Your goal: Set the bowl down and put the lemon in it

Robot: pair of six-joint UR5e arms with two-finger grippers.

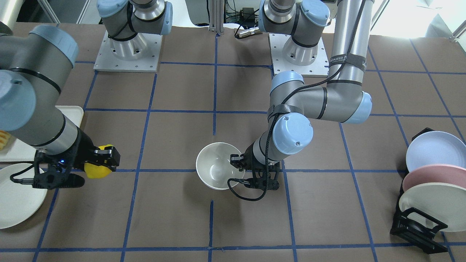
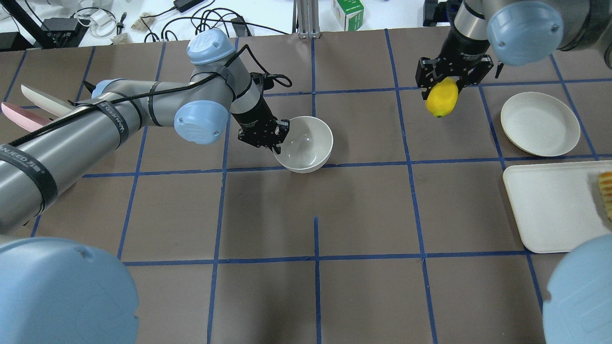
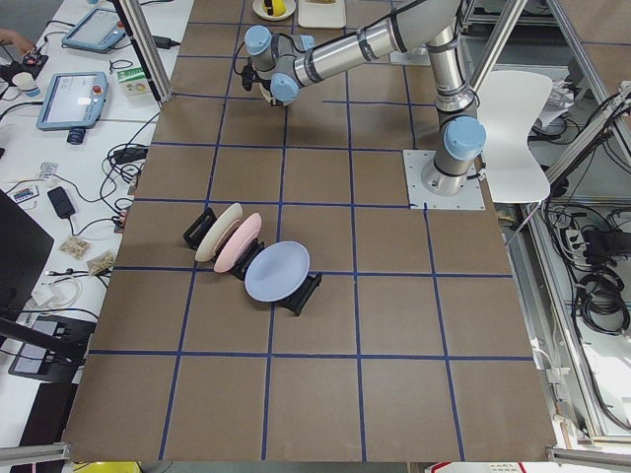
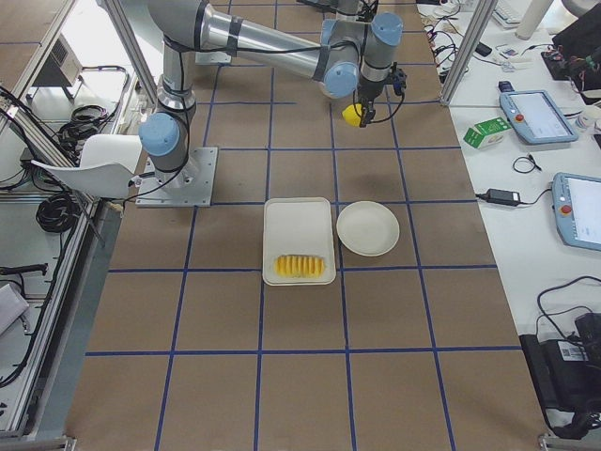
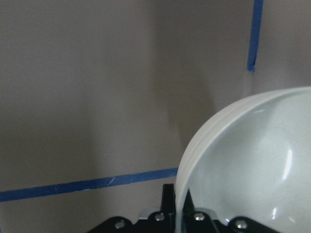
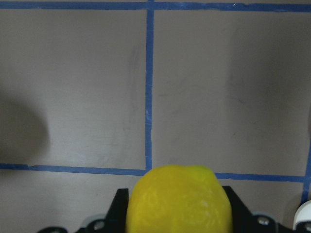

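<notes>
Both tools gripping: my left tool (image 2: 278, 145) should seat the rim-pinched glossy off-white round bowl (image 2: 308, 141) flat before my right tool (image 2: 443, 86) delivers its clamped yellow oval lemon (image 2: 441, 99).

One bowl (image 2: 306, 143), one lemon (image 2: 442, 99), one flat plate (image 2: 540, 123), one tray (image 2: 550, 205), one ridged food piece (image 4: 300, 267), one black rack (image 1: 415, 227) and three pastel plates (image 1: 435, 151) are counted.
</notes>
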